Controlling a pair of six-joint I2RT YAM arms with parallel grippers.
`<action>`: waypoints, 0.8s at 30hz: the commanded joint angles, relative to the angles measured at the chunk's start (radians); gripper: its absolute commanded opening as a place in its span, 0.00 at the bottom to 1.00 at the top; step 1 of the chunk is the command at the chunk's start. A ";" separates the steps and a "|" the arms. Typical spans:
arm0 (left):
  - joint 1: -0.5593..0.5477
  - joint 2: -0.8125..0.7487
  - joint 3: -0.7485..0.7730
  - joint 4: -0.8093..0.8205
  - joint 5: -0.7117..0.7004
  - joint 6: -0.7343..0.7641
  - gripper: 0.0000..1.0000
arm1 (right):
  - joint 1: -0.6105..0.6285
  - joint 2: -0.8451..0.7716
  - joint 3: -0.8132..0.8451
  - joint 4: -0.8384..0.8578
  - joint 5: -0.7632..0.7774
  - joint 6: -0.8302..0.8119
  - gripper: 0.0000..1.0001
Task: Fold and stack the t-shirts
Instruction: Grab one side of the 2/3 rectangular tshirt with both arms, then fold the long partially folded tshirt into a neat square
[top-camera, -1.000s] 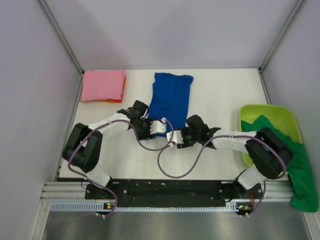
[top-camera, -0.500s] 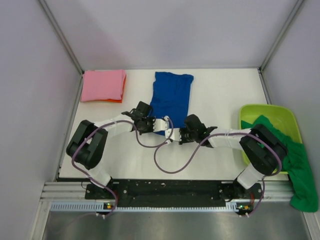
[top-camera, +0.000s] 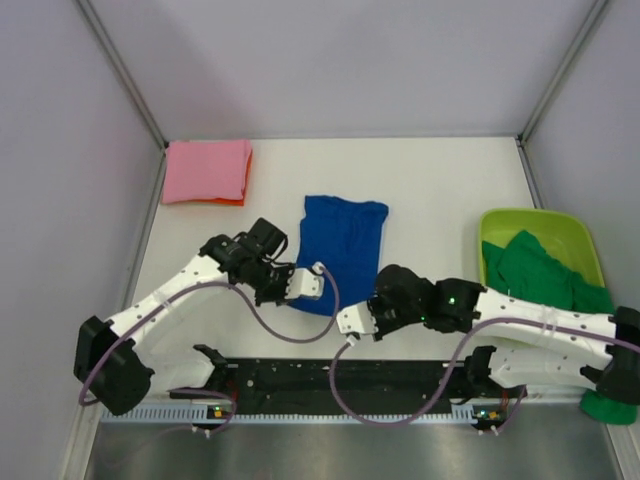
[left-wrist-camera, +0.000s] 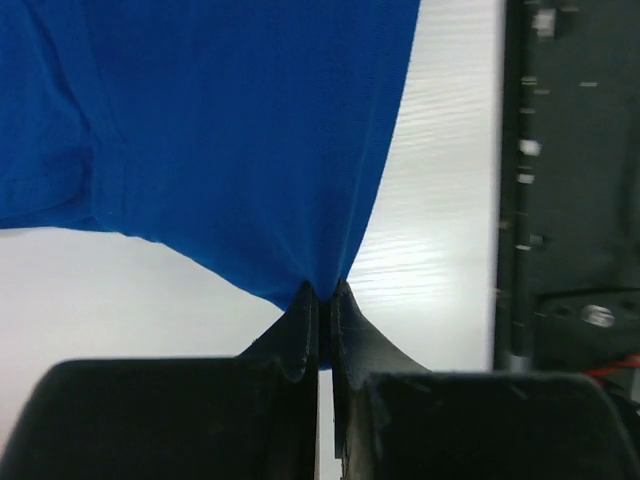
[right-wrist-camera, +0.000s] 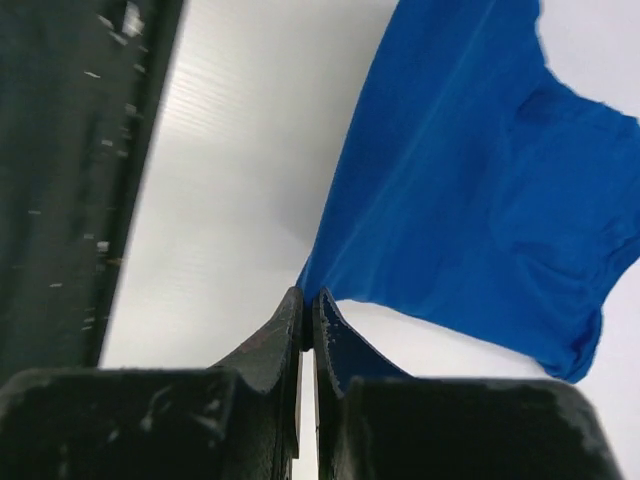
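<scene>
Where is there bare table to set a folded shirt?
Bare table lies between the blue t-shirt and the lime tub, and across the far edge right of the pink t-shirt. Crowded: the near middle, where left gripper and right gripper pinch its hem.

Blue shirt mid-table, hem seemingly lifted

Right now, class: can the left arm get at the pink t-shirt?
Probably not yet: the left gripper is shut on a near corner of the blue t-shirt. Nothing lies on the table between it and the pink t-shirt, so once freed it likely could.
</scene>
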 joint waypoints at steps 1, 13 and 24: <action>-0.017 -0.053 0.092 -0.387 0.080 -0.040 0.00 | 0.104 -0.098 0.135 -0.324 0.002 0.155 0.00; -0.008 0.047 0.325 -0.165 -0.196 -0.287 0.00 | -0.230 -0.072 0.196 -0.202 0.018 0.193 0.00; 0.087 0.485 0.693 -0.043 -0.316 -0.301 0.00 | -0.580 0.196 0.227 0.059 -0.042 0.191 0.00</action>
